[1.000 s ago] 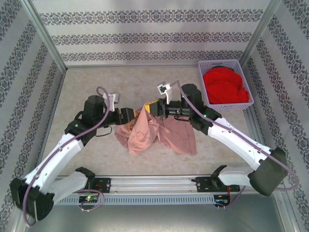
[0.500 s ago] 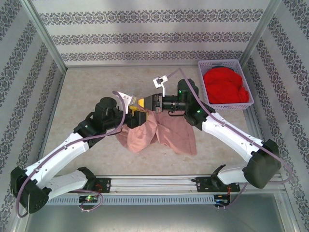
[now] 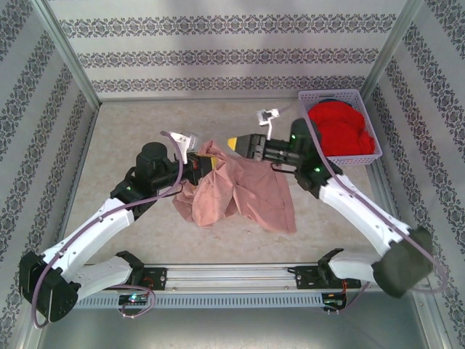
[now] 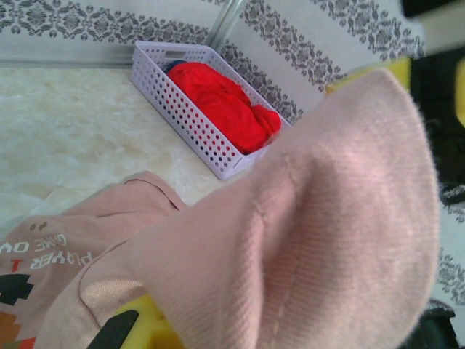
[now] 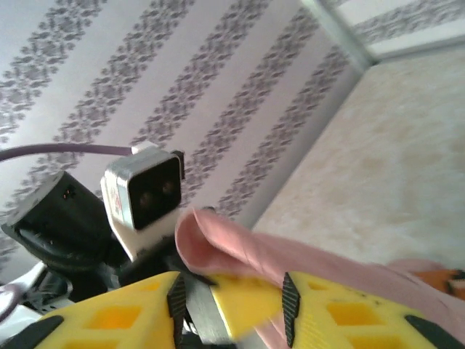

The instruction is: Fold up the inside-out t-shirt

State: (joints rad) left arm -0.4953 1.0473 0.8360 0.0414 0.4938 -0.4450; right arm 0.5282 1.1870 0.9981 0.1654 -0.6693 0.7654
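— Where is the inside-out t-shirt point(image 3: 247, 193) found?
— It is seen rumpled on the middle of the table point(image 3: 123, 131), with one fold raised between the arms.
— How is it gripped?
— The fold is clamped in the left gripper point(image 3: 206, 163), and cloth is draped across that wrist's view. The right gripper point(image 3: 235, 143) is seen with jaws parted, cloth lying beyond its fingers.
— What is placed around?
— A white basket point(image 3: 305, 120) with a red garment point(image 3: 338, 129) is set far right, its left edge crossed by the right arm.
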